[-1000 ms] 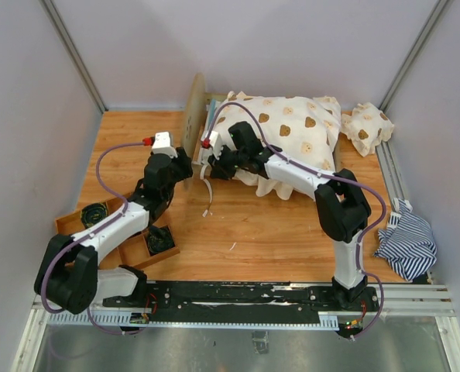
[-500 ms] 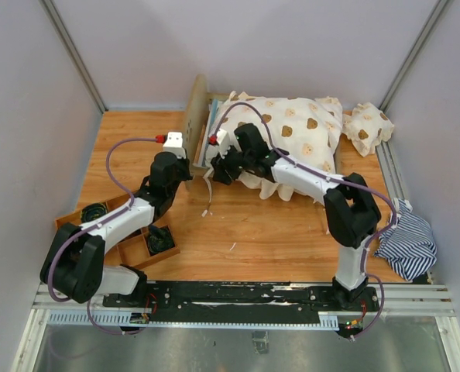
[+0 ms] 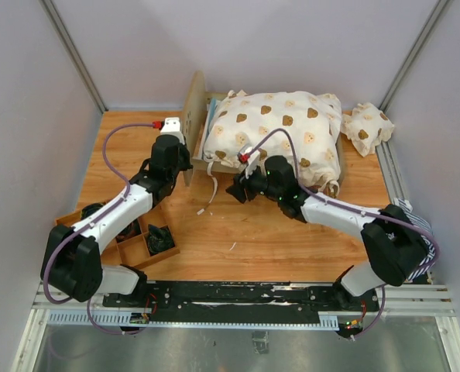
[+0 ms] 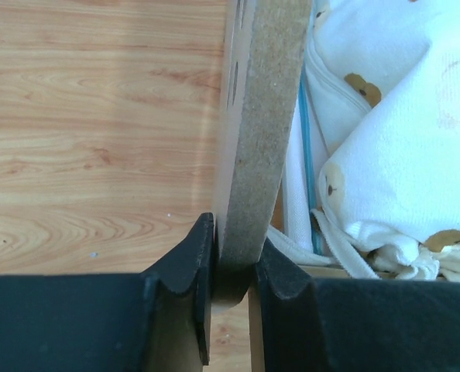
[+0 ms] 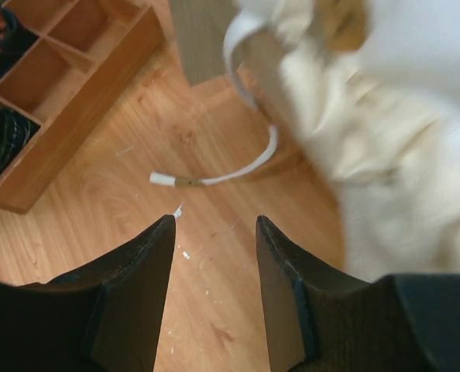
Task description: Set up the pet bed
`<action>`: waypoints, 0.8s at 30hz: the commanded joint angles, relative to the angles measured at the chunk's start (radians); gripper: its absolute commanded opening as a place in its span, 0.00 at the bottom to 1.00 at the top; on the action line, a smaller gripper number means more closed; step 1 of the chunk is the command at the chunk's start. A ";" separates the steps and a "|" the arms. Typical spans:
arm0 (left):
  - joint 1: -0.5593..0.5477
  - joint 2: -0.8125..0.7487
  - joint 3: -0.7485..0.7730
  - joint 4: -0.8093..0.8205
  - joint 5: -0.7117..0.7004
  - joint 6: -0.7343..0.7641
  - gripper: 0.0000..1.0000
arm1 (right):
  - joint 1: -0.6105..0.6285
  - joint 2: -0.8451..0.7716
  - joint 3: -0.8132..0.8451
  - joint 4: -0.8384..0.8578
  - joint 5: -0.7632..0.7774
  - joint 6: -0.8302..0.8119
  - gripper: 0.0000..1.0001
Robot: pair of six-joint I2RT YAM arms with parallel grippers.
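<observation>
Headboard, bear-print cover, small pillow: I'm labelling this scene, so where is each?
headboard (image 4: 262,116), left wrist view, its thick edge.
bear-print cover (image 3: 276,130), top external view, its upper face.
small pillow (image 3: 367,129), top external view, its middle.

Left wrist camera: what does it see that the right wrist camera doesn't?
Only the left wrist camera shows the left gripper pinching the edge of the wooden headboard, with a thin blue stripe just behind it. Only the right wrist camera shows the right gripper open over bare wood, a wooden tray with compartments, and a white strap lying loose. Both show the wooden table and the cream bear-print cover, which is blurry in the right wrist view.
</observation>
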 commanded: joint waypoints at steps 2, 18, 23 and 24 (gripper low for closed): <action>0.015 -0.014 0.138 0.055 0.020 -0.261 0.00 | 0.135 0.045 -0.167 0.460 0.149 0.082 0.46; 0.016 -0.018 0.180 -0.060 0.083 -0.329 0.00 | 0.243 0.617 0.012 1.115 0.486 0.366 0.34; 0.017 -0.011 0.215 -0.100 0.130 -0.354 0.00 | 0.244 0.720 0.094 1.189 0.557 0.277 0.34; 0.017 -0.011 0.220 -0.109 0.133 -0.359 0.00 | 0.244 0.728 0.107 1.185 0.602 0.268 0.34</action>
